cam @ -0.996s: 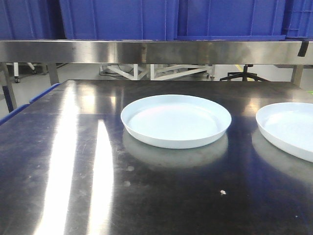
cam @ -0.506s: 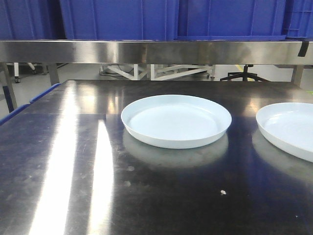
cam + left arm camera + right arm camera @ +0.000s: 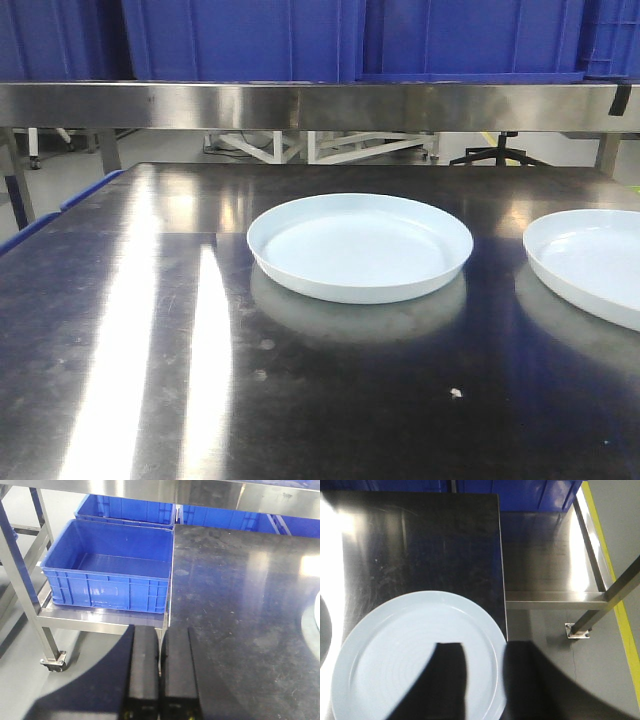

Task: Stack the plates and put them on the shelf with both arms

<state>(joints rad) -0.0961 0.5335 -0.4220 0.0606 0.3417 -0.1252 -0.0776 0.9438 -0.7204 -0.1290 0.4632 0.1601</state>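
Left gripper (image 3: 160, 630), closed and empty, hangs over the edge of the table (image 3: 240, 605). Right gripper (image 3: 485, 652), spread open, hovers above a pale plate (image 3: 395, 650); a second plate (image 3: 360, 245) lies left of it.

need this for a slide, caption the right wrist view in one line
Open right gripper poised over the rim of a pale bluish-white plate at the edge of the dark metal table.
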